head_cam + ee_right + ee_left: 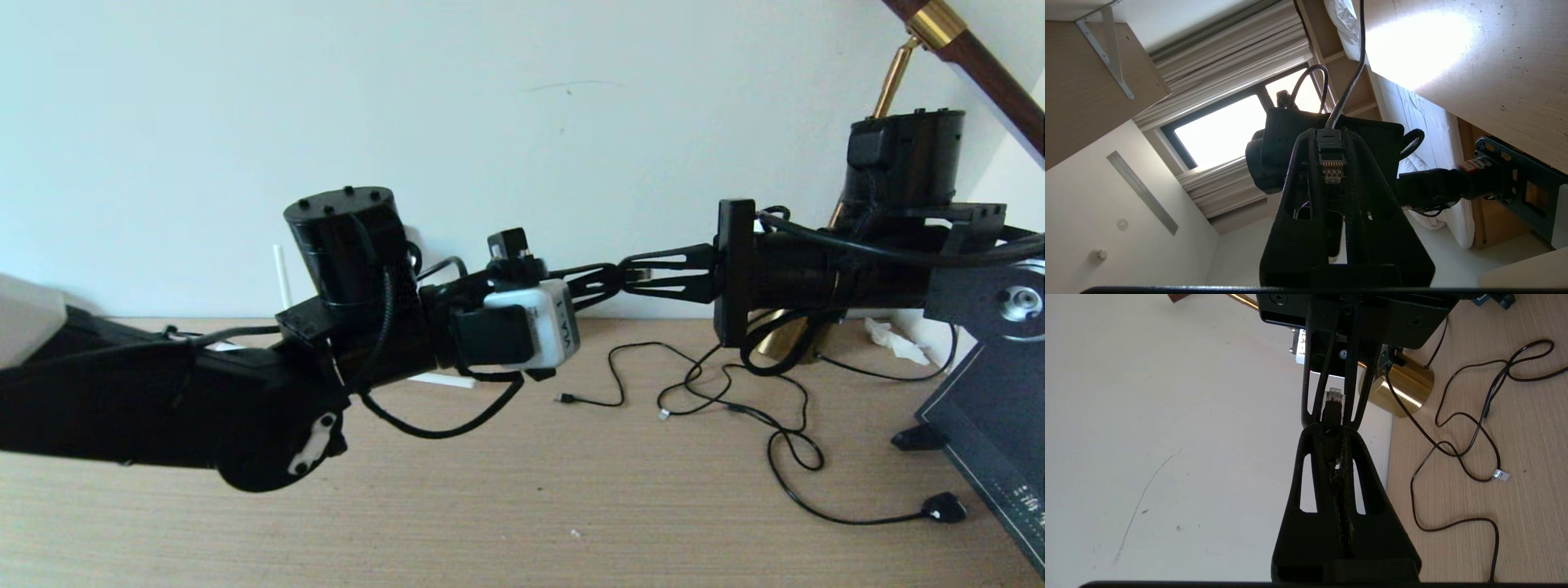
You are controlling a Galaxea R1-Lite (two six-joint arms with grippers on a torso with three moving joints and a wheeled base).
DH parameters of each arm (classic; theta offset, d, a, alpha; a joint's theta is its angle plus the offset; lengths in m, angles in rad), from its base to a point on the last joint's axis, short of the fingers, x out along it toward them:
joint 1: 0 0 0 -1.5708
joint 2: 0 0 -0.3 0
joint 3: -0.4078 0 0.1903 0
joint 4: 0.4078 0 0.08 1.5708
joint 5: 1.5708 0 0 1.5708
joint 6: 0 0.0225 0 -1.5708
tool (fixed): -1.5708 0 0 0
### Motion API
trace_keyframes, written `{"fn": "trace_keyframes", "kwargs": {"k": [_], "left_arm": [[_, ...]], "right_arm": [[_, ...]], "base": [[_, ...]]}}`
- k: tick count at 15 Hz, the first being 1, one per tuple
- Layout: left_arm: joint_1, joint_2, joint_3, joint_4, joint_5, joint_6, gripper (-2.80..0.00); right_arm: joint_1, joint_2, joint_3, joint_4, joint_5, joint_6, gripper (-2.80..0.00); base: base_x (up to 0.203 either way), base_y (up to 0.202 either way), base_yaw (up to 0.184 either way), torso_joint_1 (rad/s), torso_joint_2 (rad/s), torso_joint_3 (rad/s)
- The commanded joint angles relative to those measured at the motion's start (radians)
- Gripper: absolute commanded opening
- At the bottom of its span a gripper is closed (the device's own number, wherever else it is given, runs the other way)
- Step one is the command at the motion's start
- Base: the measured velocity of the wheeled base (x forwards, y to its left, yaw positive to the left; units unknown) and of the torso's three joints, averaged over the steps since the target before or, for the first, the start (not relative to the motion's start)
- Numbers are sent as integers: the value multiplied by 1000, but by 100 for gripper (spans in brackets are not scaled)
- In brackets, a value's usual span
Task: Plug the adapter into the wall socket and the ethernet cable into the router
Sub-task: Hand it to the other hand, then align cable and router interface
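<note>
1. Plug of the ethernet cable held in mid-air above the desk, in front of the wall, between the two grippers, which meet tip to tip.
2. In the right wrist view: gold contacts of the plug facing the camera, black boot at the fingertips, black cord running off from there past the desk edge.
3. In the left wrist view: clear tip of the plug poking out beyond the left fingertips and in between the right ones.
4. Left gripper reaching in from the left side, fingers drawn together and pinching the dark rear part of the plug.
5. Right gripper reaching in from the right side, fingers close against both sides of the plug, clamped on it as far as can be seen.
6. Of the router, only a thin white antenna standing behind the left arm and another low over the desk below that arm; most of the rest hidden.
7. On the desk below the right arm: loose thin black cables in loops, well apart from the held plug.
8. Further right: brass lamp base near the wall, a crumpled tissue beside it, and a dark monitor at the desk's right edge.
</note>
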Motion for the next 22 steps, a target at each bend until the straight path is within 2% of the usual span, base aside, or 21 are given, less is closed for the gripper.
{"fn": "trace_keyframes", "kwargs": {"k": [1, 3, 4, 7, 9, 10, 11, 12, 14, 15, 17, 18, 19, 21, 22], "left_arm": [[0, 1, 1, -4, -3, 7, -280], [-1, 1, 2, -4, -3, 6, -280], [-1, -1, 8, -4, -3, 6, -280], [-1, -3, 21, -4, -2, 6, -280], [8, -23, 48, -4, 1, 3, -280], [33, -47, 78, -4, 4, -33, -280], [80, -75, 128, -4, 6, -87, -280], [142, -100, 170, -6, 7, -157, -280], [249, -154, 239, -7, 10, -373, -280], [295, -180, 261, -7, 11, -492, -280], [407, -245, 307, -2, 16, -753, -280], [444, -270, 329, 4, 21, -882, -280], [486, -288, 352, 11, 25, -990, -280], [552, -297, 421, 55, 62, -1087, -280], [569, -292, 455, 98, 112, -1136, -280]], "right_arm": [[0, 1, 1, -3, 6, 9, -280], [0, 1, 1, -6, 5, 4, -280], [0, 1, -2, -6, 6, 6, 0], [-1, -2, 0, -6, -5, 4, 0], [-6, -28, 17, -6, -44, -17, 0], [-7, -57, 35, -5, -89, -56, 0], [-8, -107, 65, -3, -161, -136, 0], [-7, -162, 109, 2, -240, -240, 0], [7, -268, 219, 38, -445, -516, 0], [21, -318, 279, 66, -581, -641, 0], [66, -422, 415, 97, -917, -912, 0], [81, -492, 471, 102, -1039, -1025, 0], [89, -577, 514, 107, -1124, -1111, 0], [95, -761, 557, 138, -1205, -1199, 0], [91, -870, 570, 197, -1245, -1228, 0]], "base": [[0, 0, 0, 0, 0, 0], [0, 0, 0, 0, 0, 0], [0, 0, 0, 0, 0, 0], [0, 0, 0, 0, 0, 0], [0, 0, 0, 0, 0, 0], [0, 0, 0, 0, 0, 0], [0, 0, 0, 0, 0, 0], [0, 0, 0, 0, 0, 0], [0, 0, 0, 0, 0, 0], [0, 0, 0, 0, 0, 0], [0, 0, 0, 0, 0, 0], [0, 0, 0, 0, 0, 0], [0, 0, 0, 0, 0, 0], [0, 0, 0, 0, 0, 0], [0, 0, 0, 0, 0, 0]]}}
